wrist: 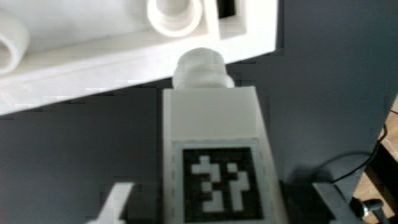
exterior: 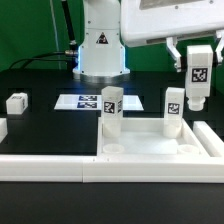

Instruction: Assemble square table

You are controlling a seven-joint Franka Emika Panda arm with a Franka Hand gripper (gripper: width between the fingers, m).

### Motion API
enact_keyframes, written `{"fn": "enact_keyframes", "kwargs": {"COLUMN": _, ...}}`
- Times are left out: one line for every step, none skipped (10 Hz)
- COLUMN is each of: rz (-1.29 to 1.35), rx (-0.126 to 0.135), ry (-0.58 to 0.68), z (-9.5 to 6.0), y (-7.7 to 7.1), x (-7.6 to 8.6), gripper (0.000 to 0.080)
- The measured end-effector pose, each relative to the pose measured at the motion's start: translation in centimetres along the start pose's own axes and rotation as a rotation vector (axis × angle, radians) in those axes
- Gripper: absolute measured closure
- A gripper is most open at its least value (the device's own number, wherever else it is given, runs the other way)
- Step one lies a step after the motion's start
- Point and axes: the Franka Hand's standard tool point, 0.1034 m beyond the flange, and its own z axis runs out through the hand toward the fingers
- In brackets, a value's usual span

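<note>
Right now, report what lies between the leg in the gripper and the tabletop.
Nothing. In the exterior view the gripper holds the leg up off the tabletop, the gap beneath it bare; the wrist view shows nothing in between either.

A robotics lab: marker board (exterior: 88, 101) on black table (exterior: 40, 128).

from outside, looks low across the table (exterior: 40, 128) toward the arm's base (exterior: 101, 52), with the tabletop (exterior: 160, 152) close in front. from the wrist, peers steeply down past the pincer (wrist: 217, 205), very near the leg (wrist: 214, 140), onto dark table. shares with the outer view that leg (exterior: 198, 70) and a tabletop (wrist: 89, 82) corner.
</note>
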Motion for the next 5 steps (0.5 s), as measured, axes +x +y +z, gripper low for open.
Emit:
{"fn": "enact_keyframes", "kwargs": {"rz": -0.01, "rx": 0.005, "ry": 0.032, "z": 0.2, "y": -0.3, "x": 0.1, "gripper": 0.0507}}
{"fn": "enact_keyframes", "kwargs": {"rz": -0.028, "rx": 0.016, "ry": 0.066, "z": 0.3, "y": -1.3, "x": 0.0, "gripper": 0.0507}}
{"fn": "enact_keyframes", "kwargs": {"rz": -0.036, "rx": 0.012, "ry": 0.059, "z": 0.4, "y": -1.1, "x": -0.1, "gripper": 0.0507}}
{"fn": "enact_keyframes", "kwargs": {"rz": -0.034, "rx": 0.011, "ry": 0.058, "z": 0.4, "y": -1.0, "x": -0.1, "gripper": 0.0507}}
{"fn": "enact_keyframes", "kwargs": {"rz": -0.039, "rx": 0.012, "ry": 0.057, "z": 0.4, "y": -1.1, "x": -0.1, "gripper": 0.0507}}
